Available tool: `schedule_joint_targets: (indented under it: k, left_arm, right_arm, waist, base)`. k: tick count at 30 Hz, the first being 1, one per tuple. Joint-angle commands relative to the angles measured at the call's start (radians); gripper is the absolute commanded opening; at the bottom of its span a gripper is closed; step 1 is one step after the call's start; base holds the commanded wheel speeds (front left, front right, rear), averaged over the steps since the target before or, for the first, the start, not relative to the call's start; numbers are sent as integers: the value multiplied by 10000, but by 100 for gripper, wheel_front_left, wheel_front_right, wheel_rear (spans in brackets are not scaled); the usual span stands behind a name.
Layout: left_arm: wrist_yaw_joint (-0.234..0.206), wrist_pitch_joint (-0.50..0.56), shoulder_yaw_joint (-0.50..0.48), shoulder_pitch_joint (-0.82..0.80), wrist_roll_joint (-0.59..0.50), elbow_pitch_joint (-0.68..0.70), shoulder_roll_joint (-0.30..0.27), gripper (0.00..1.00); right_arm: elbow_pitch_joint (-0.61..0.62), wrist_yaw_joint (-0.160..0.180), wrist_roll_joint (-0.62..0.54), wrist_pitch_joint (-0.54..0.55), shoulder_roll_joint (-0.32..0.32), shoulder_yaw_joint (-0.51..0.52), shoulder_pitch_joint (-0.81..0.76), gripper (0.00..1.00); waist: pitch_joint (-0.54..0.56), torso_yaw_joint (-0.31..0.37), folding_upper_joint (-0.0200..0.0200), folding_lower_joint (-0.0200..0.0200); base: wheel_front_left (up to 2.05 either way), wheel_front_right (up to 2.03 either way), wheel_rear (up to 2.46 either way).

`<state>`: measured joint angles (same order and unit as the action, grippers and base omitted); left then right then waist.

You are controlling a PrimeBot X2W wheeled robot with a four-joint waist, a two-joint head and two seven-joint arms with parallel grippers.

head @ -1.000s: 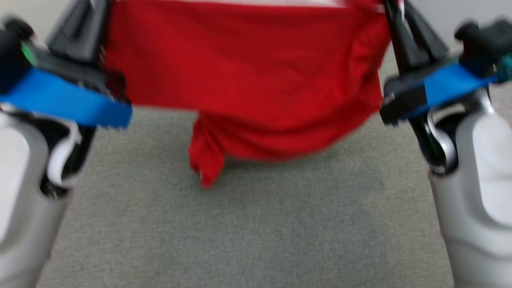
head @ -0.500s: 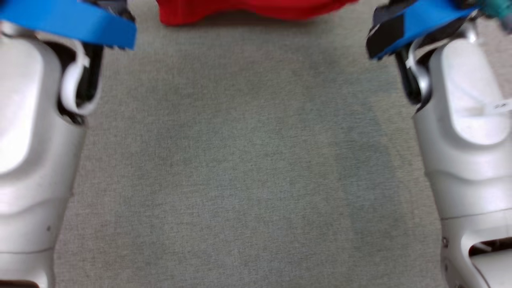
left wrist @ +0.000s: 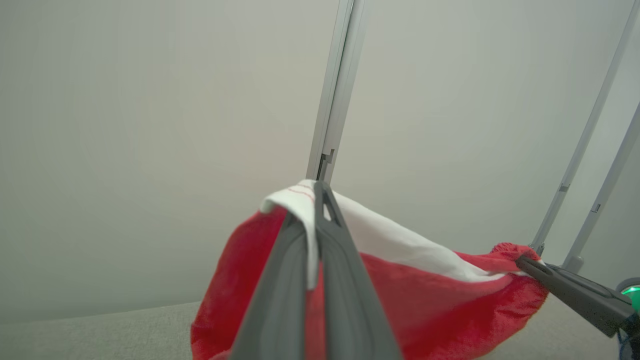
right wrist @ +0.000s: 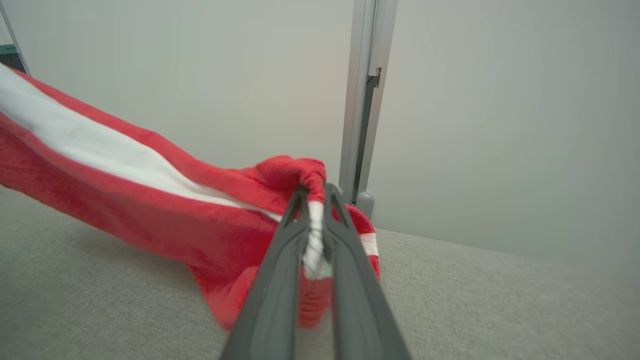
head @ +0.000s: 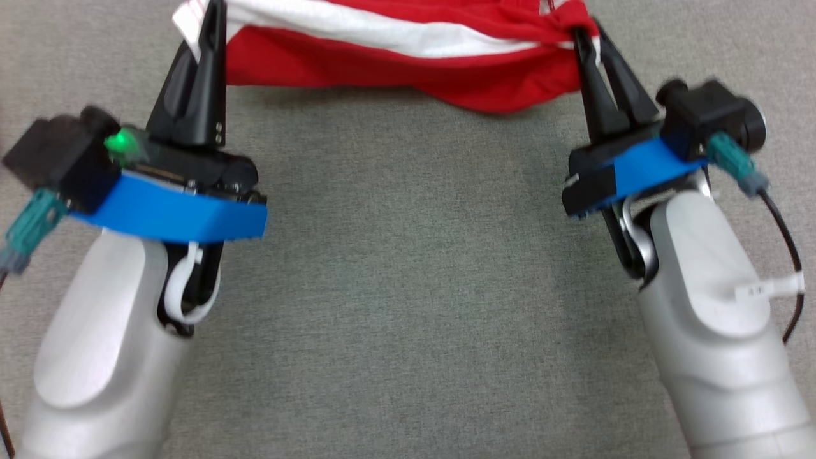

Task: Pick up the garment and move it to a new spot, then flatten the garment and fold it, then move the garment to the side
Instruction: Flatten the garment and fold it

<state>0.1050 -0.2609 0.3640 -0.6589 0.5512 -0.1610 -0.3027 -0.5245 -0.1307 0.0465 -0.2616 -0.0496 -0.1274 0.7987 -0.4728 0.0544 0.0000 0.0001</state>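
A: Above the grey surface (head: 408, 287): a red-and-white garment (head: 395, 57), strung slack, sagging toward it at the middle.
B: Held how?
A: Pinched at the white-edged corner by the left claw (head: 212, 19), clamped at the bunched opposite end by the right claw (head: 583, 38). Both raised off that surface.

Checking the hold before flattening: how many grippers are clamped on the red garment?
2. The left gripper pinches the garment's white-edged corner, head view upper left; the right gripper pinches its bunched corner, upper right.
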Motion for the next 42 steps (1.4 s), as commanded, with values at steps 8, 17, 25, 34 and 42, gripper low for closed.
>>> schedule_joint_targets:
  k: [8, 17, 25, 34, 42]
  left_arm:
    - [104, -54, -973, 2583, -600, 2027, 555, 0]
    - [35, -41, -1043, 5393, -1041, 3794, 374, 0]
    - [-542, 749, -750, 7816, -1044, 5508, 9, 0]
    - [-400, 909, -820, 7699, -646, 4475, -156, 0]
    - [87, 1006, -428, 5212, -502, 2283, -265, 0]
  right_arm:
    - [2127, -1, 279, -42, -21, 258, -2719, 0]
    - [3993, 1, 824, 258, -24, 198, -5834, 0]
    - [6053, -1, 674, 1521, -17, 237, -8093, 0]
    - [5450, -1, 948, 2071, -17, -19, -8083, 0]
    - [4095, -1, 1006, 1841, -17, -230, -6685, 0]
  waist:
    - [1110, -289, 0, -1]
    - [2728, -165, 0, -1]
    - [3090, 67, 0, -1]
    - [2889, 154, 0, -1]
    - [2287, 76, 0, -1]
  base:
    - [0, 0, 0]
    - [0, 0, 0]
    - [0, 0, 0]
    - [0, 0, 0]
    - [0, 0, 0]
